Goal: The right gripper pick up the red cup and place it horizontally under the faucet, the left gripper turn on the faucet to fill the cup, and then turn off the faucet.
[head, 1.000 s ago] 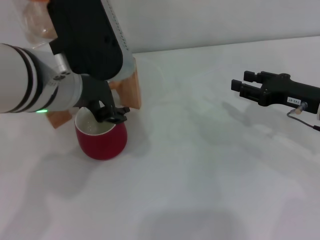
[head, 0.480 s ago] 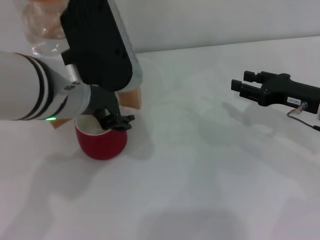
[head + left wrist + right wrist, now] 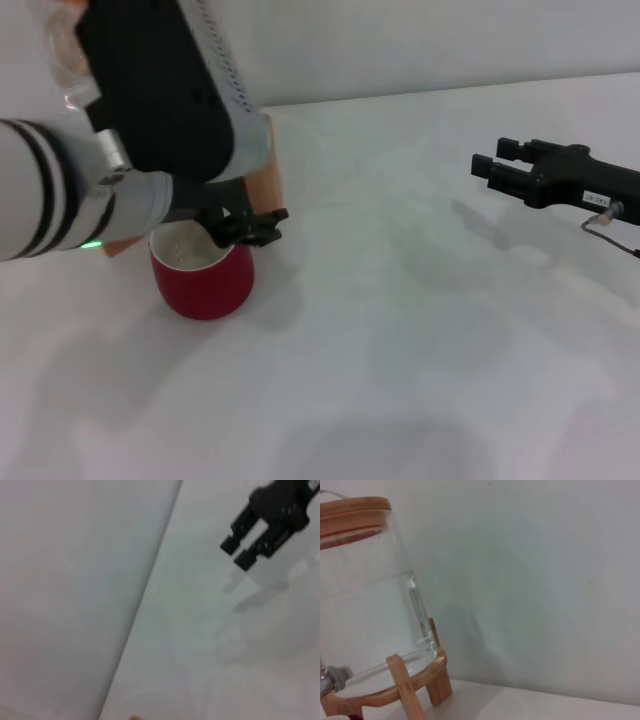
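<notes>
The red cup (image 3: 202,274) stands upright on the white table (image 3: 420,330), mouth up with liquid showing inside, tucked against the wooden stand (image 3: 405,685) that carries the clear water jar (image 3: 370,595); the faucet (image 3: 329,679) shows only as a chrome stub at the jar's base in the right wrist view. The left gripper (image 3: 248,224) hangs just over the cup's rim on its right side, black fingertips spread wide with nothing between them. The right gripper (image 3: 500,165) hovers well apart over bare table, its two fingers parted and empty.
</notes>
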`<action>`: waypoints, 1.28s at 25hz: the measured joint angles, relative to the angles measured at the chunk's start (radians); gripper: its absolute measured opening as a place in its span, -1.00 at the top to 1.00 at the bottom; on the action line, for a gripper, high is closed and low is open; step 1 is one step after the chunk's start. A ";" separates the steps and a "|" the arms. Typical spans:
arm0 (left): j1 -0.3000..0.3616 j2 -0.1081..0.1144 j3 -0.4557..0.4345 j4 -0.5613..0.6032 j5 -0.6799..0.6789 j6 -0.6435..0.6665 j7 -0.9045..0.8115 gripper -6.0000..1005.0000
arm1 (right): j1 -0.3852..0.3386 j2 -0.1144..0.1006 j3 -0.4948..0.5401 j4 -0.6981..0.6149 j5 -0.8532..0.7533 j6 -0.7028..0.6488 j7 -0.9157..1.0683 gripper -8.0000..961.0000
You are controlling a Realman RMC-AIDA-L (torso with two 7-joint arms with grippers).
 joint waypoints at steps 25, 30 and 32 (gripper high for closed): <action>0.519 0.003 -0.035 0.117 -0.572 0.389 0.201 -0.74 | -0.020 -0.016 0.067 0.002 -0.003 0.043 0.001 -0.11; 0.597 0.002 -0.088 0.104 -0.815 0.401 0.320 -0.74 | -0.020 -0.017 0.079 0.001 -0.004 0.042 -0.002 -0.12; 0.624 0.003 -0.108 0.083 -0.923 0.396 0.382 -0.74 | -0.024 -0.018 0.082 0.001 -0.004 0.042 -0.002 -0.12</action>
